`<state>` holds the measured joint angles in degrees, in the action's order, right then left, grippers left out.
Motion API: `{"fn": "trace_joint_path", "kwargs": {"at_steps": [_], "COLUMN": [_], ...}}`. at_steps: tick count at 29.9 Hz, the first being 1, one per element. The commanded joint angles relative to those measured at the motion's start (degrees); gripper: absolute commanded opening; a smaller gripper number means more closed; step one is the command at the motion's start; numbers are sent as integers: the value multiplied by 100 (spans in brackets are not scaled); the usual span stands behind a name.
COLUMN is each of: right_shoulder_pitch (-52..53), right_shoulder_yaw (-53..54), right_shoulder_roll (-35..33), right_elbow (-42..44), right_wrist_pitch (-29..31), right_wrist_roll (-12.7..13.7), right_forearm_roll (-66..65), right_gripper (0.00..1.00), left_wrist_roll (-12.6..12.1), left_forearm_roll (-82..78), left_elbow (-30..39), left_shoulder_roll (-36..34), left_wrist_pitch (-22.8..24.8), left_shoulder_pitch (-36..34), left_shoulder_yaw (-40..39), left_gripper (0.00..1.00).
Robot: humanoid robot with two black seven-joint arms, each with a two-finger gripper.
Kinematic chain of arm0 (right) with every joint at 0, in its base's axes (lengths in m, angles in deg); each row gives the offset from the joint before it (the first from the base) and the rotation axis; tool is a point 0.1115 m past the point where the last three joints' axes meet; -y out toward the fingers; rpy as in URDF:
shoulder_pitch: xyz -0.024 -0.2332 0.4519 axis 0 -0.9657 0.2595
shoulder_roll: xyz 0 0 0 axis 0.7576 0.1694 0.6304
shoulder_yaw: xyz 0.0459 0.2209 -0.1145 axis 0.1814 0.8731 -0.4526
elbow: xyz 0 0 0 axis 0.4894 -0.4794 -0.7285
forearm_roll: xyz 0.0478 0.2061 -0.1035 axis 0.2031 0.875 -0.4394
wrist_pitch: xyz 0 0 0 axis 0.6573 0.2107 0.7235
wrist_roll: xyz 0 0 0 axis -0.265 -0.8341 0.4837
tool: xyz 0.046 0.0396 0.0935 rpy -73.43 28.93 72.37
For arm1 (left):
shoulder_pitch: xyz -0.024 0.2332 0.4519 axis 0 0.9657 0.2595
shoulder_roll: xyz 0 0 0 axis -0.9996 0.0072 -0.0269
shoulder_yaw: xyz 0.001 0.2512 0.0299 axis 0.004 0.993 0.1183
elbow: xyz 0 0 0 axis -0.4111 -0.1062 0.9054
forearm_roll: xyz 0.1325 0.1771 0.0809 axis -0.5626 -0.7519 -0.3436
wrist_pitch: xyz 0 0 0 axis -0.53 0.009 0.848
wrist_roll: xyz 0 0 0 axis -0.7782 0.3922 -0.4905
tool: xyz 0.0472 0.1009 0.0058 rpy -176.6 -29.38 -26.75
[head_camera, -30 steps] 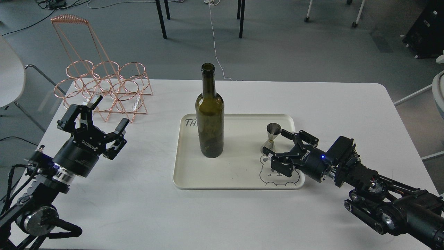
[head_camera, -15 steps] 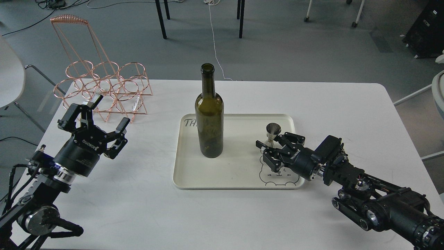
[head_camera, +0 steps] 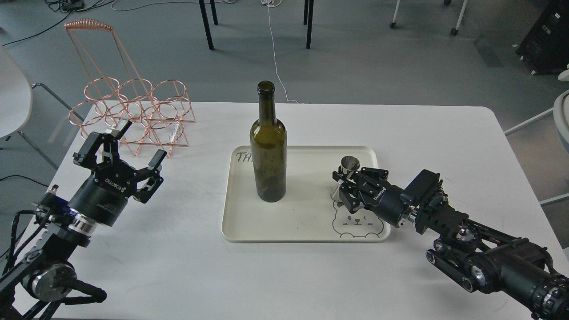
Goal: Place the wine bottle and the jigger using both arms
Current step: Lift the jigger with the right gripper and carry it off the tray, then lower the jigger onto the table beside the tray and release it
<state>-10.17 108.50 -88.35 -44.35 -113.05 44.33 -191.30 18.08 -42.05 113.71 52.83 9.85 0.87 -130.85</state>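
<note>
Black fingers of the right gripper [head_camera: 346,184] closed in around the waist of the jigger [head_camera: 348,174], one finger on the near side, the other on the far side; contact looks made, though too small in the head view to be certain of a firm clamp. Jigger tilted, upper cone leaning away from the wine bottle [head_camera: 268,146], lower cone mostly hidden behind the fingers, foot seemingly just at the tray [head_camera: 306,226] surface near its right edge, above the printed bear [head_camera: 358,222]. Long axis no longer plumb, so any lift probably needs a straight upward pull to keep the cup from slipping out of the grip.

Further out: wine bottle upright on the left part of the cream tray, well apart from the jigger, axis vertical, neck narrow and open-topped. Left gripper [head_camera: 129,155] raised above the white table [head_camera: 284,275], fingers spread wide, holding nothing, palm aimed roughly toward the right end of the wire rack, well short of the bottle, with bare table and the tray rim between. Clearly the farther arm from the bottle; reach would run rightward, toward the body of the glass rather than the neck. Copper wire bottle rack [head_camera: 133,115] just behind that gripper, near enough to snag on a backward swing.
</note>
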Motion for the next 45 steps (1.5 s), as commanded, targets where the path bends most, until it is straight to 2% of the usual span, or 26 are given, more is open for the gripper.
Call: {"fn": "trace_joint_path", "kwargs": {"at_steps": [1,8,17,23,36,45], "right_shoulder_pitch": [1,-34,-174,-350,-482,-482], "right_shoulder_yaw": [170,733,812,812,777,768], "right_shoulder_roll": [-107,-546,-1179,-1197,-1144,-1135], "right_elbow": [-27,-176,-1,482,835,835], "right_wrist_pitch": [0,0,0,0,0,0], "right_wrist_roll": [0,0,0,0,0,0], "right_forearm_roll": [13,311,857,866,1156,1235], "right_gripper": [23,23,24,24,27,45], "left_wrist_roll": [0,0,0,0,0,0], "left_forearm_roll": [0,0,0,0,-9,-9], "left_elbow": [0,0,0,0,0,9], "left_shoulder_roll": [0,0,17,70,79,79], "left_wrist_pitch": [0,0,0,0,0,0], "left_shoulder_pitch": [2,2,37,37,90,90], "left_shoulder_yaw": [0,9,9,18,26,26], "left_gripper": [99,99,99,99,99,99]}}
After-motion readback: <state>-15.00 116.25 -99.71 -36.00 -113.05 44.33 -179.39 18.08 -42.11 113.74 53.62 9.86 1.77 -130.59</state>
